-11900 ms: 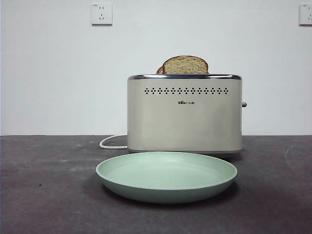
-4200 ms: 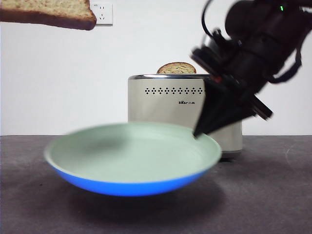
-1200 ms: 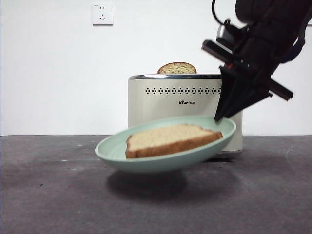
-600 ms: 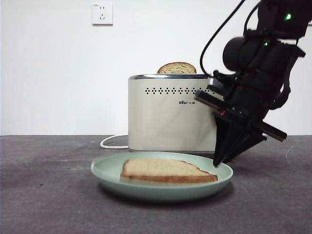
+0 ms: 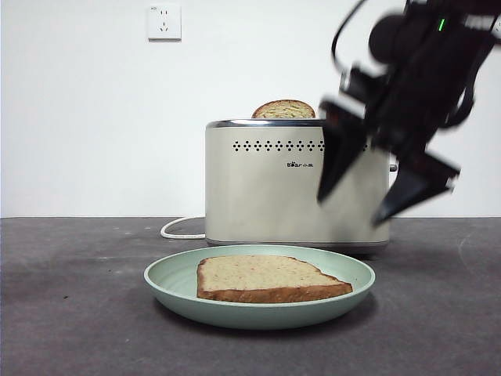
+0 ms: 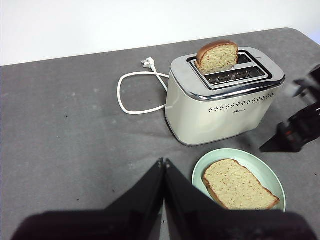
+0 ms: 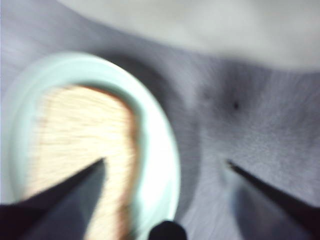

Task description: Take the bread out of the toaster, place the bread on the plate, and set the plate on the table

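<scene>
Seen behind the tabletop's far edge: plain white wall (image 5: 94,117) with square white plastic socket (image 5: 163,22).

Front view: one marking only, a small dark logo (image 5: 298,164) on the front face of the toaster (image 5: 266,188), centred just below the two rows of small holes. It opens with what looks like "Bear"; the smaller characters trailing it toward 3 o'clock are too fine to make out.

Left wrist view: the same logo (image 6: 239,112) shows as a tiny dark smudge under the hole rows on the toaster's face, not legible.

Wall socket (image 5: 164,21) at 11 o'clock from the toaster carries a faint mark at its upper corner, unreadable.

Right wrist view: blurred, no lettering visible.
</scene>
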`<act>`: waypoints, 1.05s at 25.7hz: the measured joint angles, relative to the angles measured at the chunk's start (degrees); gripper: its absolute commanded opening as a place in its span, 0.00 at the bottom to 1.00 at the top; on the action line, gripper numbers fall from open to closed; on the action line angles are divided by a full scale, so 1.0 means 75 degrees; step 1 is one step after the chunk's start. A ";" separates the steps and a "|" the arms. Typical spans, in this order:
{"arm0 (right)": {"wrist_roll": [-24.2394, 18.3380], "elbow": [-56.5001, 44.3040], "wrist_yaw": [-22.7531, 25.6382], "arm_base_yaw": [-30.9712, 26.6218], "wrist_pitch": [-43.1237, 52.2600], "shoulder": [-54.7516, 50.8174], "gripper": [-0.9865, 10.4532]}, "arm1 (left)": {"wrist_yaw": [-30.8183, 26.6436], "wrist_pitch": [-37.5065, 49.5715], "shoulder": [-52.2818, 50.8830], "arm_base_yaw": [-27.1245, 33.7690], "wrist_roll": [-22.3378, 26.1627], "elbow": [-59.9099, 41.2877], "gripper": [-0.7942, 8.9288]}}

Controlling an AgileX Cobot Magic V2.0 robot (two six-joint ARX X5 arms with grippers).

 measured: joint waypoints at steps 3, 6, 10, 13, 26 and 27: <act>-0.0277 0.0000 -0.0006 0.0090 -0.0769 -0.1256 0.44 | 0.0003 0.0000 0.0000 0.0000 0.0009 0.0000 0.07; -0.0638 0.0000 -0.0029 0.0460 -0.1763 -0.2524 0.44 | 0.0003 0.0000 0.0000 0.0000 0.0117 0.0000 0.07; -0.0801 0.0000 -0.0029 0.0956 -0.2754 -0.3637 0.44 | 0.0003 -0.0003 0.0000 0.0000 0.0154 0.0000 0.07; -0.0839 0.0000 -0.0026 0.1288 -0.3217 -0.4217 0.44 | 0.0015 -0.0047 0.0000 0.0003 0.0178 0.0000 0.07; -0.0871 0.0000 -0.0026 0.1708 -0.4360 -0.5560 0.08 | 0.0347 -0.0350 0.0000 0.0000 0.0184 0.0000 0.07; -0.0871 0.0000 -0.0029 0.1708 -0.4366 -0.5557 0.08 | 0.0347 -0.0350 0.0000 0.0003 0.0184 0.0000 0.07</act>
